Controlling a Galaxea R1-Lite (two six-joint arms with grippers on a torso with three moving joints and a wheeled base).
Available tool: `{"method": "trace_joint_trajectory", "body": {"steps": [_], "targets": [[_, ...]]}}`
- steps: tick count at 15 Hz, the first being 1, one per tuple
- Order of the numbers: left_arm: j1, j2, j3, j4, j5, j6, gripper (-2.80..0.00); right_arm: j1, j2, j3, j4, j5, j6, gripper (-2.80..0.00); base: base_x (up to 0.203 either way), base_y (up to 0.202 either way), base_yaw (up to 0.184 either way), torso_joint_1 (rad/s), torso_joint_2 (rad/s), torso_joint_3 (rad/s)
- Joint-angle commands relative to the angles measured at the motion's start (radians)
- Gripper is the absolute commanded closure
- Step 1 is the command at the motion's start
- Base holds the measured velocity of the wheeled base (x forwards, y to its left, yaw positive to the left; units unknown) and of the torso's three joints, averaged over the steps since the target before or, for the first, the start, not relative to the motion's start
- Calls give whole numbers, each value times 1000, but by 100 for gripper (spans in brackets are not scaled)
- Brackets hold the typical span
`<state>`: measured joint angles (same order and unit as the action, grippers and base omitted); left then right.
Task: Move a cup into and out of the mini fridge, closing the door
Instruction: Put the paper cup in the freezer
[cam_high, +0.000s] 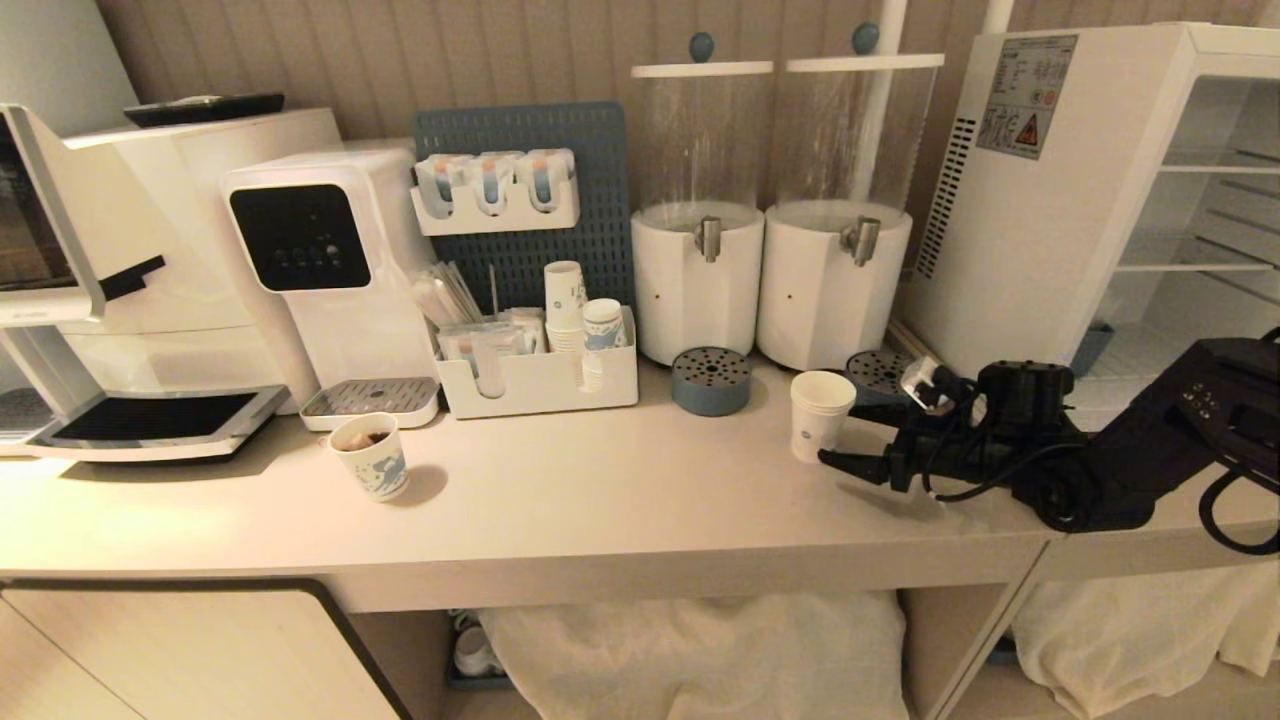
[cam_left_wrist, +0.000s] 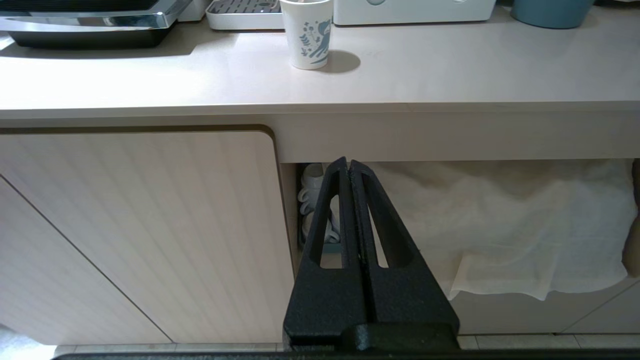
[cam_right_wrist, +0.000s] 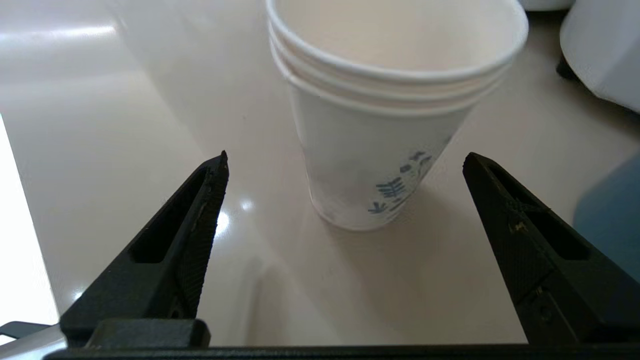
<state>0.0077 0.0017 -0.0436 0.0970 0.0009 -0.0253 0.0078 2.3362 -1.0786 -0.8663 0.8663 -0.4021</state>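
Cup (cam_right_wrist: 390, 150) stands free between the right gripper's (cam_right_wrist: 345, 165) spread fingers, its rim cut off; left gripper (cam_left_wrist: 349, 167) clenched.

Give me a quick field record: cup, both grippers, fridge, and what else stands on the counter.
cup: tall white paper cup with faint blue print, upright on the beige counter, free of both fingers
right gripper: open, level with the cup, fingers either side
left gripper: shut, parked below the counter edge
fridge: white boxy mini fridge, interior wire shelves exposed; door itself not visible
other: shorter paper cup with bold blue drawing, far left
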Motion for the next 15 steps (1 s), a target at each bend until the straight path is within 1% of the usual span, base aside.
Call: {"method": "trace_joint_trajectory", "body": {"steps": [1,8,11,15], "targets": [[0,0,-1,1,1,-1,0,11,0,-13,3,0,-3,-280,0,0,0,0,0,0],[0,0,1,0,1,-1,0,28,21,-44,23,-17,-4,-280,0,0,0,0,0,0],[0,0,1,0,1,-2,0,34,49,-78,34,-24,-5,-280,0,0,0,0,0,0],[0,0,1,-3,1,-4,0,41,51,-138,95,-29,-6,-280,0,0,0,0,0,0]]}}
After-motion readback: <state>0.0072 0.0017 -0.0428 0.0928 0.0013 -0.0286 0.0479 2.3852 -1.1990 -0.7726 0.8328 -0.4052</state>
